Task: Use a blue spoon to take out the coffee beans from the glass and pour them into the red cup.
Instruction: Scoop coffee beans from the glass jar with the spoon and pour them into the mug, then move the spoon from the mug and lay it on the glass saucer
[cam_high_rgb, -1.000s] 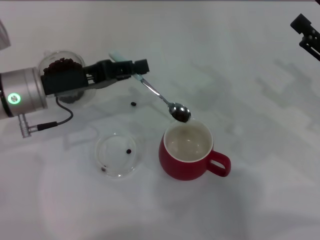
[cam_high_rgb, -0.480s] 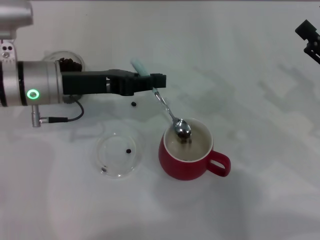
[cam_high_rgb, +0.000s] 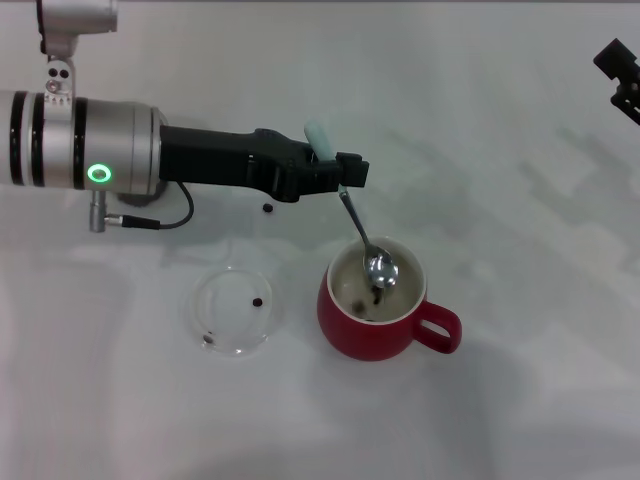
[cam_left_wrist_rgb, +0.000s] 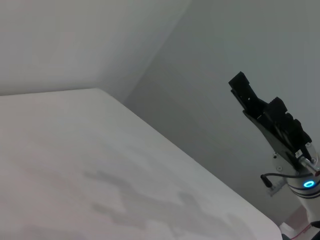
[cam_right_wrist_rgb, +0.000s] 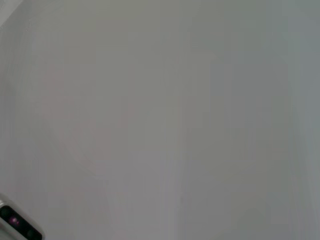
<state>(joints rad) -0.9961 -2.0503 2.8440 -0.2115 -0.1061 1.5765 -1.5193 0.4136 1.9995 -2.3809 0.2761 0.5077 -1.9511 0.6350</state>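
- The left hand (cam_high_rgb: 340, 175) is clamped on the blue spoon (cam_high_rgb: 362, 233), whose bowl tilts inside the red cup (cam_high_rgb: 375, 315).
- Coffee beans (cam_high_rgb: 368, 301) apparently lie in the cup.
- The right hand (cam_high_rgb: 622, 72) sits at the counter's (cam_high_rgb: 500, 150) far right edge; it is open.

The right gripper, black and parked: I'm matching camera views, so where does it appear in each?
Head view: right gripper at the far right edge, above the white table.
Left wrist view: at the right, beyond the table's edge.
Right wrist view: not in it.
Shared landmark: the white table.
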